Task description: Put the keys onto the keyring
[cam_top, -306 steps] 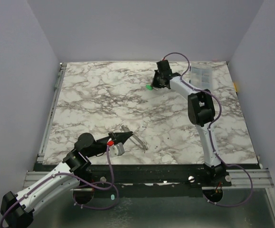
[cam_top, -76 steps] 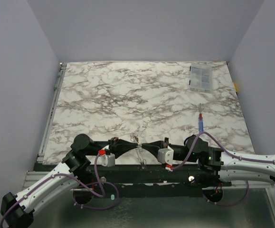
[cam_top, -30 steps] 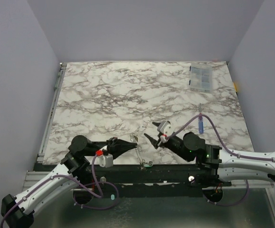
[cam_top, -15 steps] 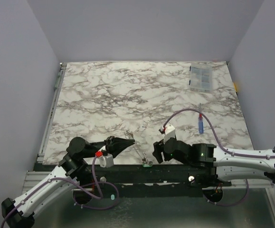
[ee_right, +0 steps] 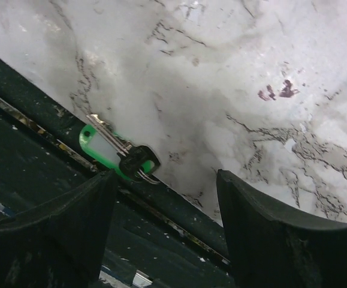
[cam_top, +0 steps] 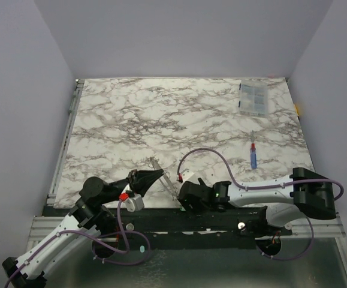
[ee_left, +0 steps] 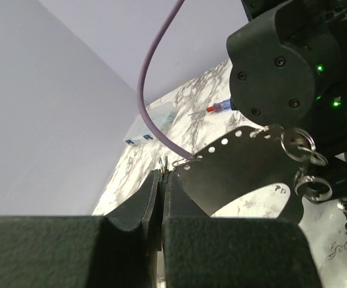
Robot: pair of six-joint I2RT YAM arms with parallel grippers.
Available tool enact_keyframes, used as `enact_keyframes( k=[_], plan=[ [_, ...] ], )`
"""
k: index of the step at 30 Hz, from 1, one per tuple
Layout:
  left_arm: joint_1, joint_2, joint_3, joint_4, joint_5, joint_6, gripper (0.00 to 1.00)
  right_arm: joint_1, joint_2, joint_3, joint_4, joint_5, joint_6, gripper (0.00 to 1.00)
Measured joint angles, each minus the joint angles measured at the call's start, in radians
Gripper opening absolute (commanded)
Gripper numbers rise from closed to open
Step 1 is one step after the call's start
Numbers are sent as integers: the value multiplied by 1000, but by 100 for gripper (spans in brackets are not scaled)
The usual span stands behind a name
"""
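Note:
The keyring (ee_left: 239,162) is a grey perforated metal loop with small split rings at its far end. My left gripper (ee_left: 163,177) is shut on its near edge. From above, the keyring (cam_top: 165,179) slants toward the table's front edge, out from my left gripper (cam_top: 159,173). A key with a bright green tag (ee_right: 109,150) lies flat at the very front edge of the marble table. My right gripper (ee_right: 167,207) hangs over it, open, its fingers apart on either side and touching nothing. In the top view my right gripper (cam_top: 189,197) covers the key.
A blue stick with a red tip (cam_top: 253,156) lies at the right of the marble table (cam_top: 161,114). A clear plastic box (cam_top: 254,99) sits at the back right. The dark front rail (ee_right: 161,240) runs just below the key.
My right arm has come forward to the table's front edge over the green key, its jaws widening. The left gripper has shifted slightly, still holding the keyring.

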Motion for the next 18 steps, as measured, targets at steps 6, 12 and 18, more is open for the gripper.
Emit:
enact_keyframes(
  k=[6,12,18],
  plan=[
    [0,-7,0,-14,-16,9,0,43,58,61,-6,5,-27,83],
    [0,-28,0,-22,-34,13,0,70,157,129,-30,37,-32,79],
    [0,-53,0,-22,-58,16,0,96,254,218,-127,137,0,53]
  ],
)
